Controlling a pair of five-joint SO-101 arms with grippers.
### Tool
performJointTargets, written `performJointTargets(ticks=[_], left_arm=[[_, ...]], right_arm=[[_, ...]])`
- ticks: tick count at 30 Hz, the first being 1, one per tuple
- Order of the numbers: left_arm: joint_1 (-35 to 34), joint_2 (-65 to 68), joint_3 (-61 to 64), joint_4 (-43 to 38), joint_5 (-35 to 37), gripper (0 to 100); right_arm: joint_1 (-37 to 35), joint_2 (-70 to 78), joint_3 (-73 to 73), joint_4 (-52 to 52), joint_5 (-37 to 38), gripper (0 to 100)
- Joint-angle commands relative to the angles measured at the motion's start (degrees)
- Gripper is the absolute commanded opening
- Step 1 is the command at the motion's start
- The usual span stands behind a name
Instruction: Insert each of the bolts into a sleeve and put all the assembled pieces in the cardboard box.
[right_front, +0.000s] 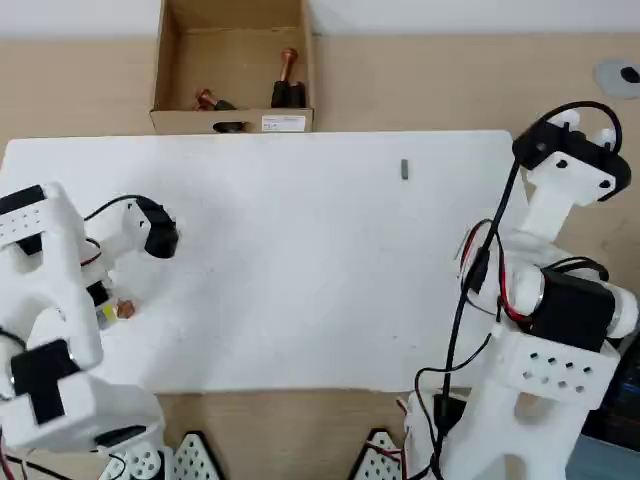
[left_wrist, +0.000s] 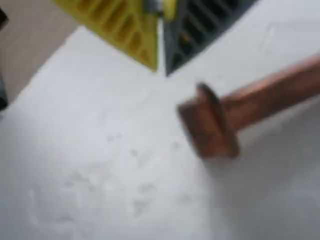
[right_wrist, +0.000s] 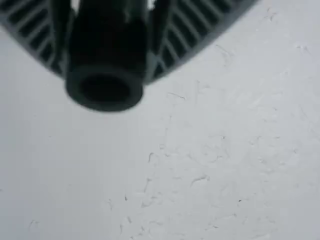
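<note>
Left wrist view: bolt (left_wrist: 235, 117) loose on table (left_wrist: 75, 190), at right, just off my closed, empty left pincer (left_wrist: 161, 57); right pincer (right_wrist: 107, 55) clamps sleeve (right_wrist: 105, 89); a clumsy nudge could roll bolt away.

Bolt (left_wrist: 235, 117): copper-coloured metal, smooth, with a dull sheen.
Sleeve (right_wrist: 106, 75): black, matt and smooth; whether plastic or rubber cannot be told.
Left gripper (left_wrist: 160, 65): ribbed moulded plastic, one finger yellow and one dark.
Right gripper (right_wrist: 106, 55): dark ribbed plastic.
Work mat (right_front: 300, 260): white, matt, finely scratched and specked.
Cardboard box (right_front: 232, 55): brown, matt paperboard.
Table (right_front: 80, 90): pale wood-look surface.
Right arm (right_front: 540, 380): white matt plastic with black plastic housings.
</note>
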Motion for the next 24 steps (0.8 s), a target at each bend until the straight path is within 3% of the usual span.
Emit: performJointTargets(ticks=[1,7,16,24], left_arm=[[-0.1,4.0,-1.7,-1.2,1.1,1],[1.4,9.2,-3.9,-1.1,1.5,1],[9.0,9.6,-9.9,-2.9,10.4,1],[10.3,9.6,-17.2,-6.7,15.0,1]], right_arm=[[0.3,-1.0,-0.1,-1.1,0.1,0.9],[0.3,-1.0,0.0,-1.1,0.1,0.9],[0.3,-1.0,-0.1,-1.2,0.0,0.9],[0.3,-1.0,0.0,-1.1,0.0,0.9]])
